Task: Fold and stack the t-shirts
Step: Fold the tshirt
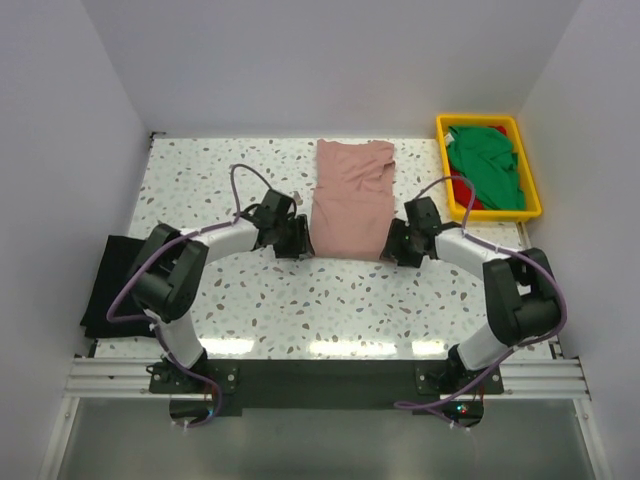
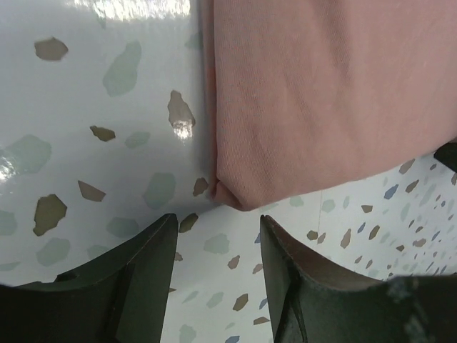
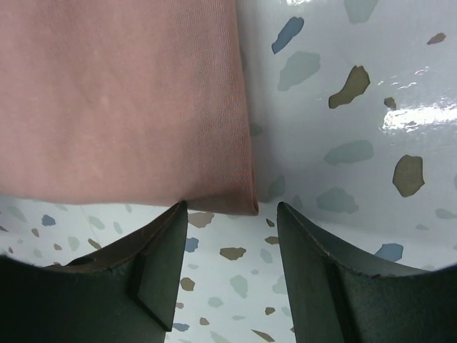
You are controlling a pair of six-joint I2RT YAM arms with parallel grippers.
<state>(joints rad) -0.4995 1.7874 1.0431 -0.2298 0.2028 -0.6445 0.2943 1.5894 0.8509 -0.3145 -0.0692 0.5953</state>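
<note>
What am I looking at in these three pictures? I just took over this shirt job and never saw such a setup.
Two robot arms are bolted at the near edge of a speckled table. The wide picture looks down from above and behind them. The other two come from a camera on each wrist; the dark shapes at the bottom are that arm's own fingers. A pink t-shirt lies in the middle. The left pincer and right pincer sit at its two near corners, both open, holding nothing. A black tray lies at the table's left side. The yellow tray at far right holds a green t-shirt over a red one.
</note>
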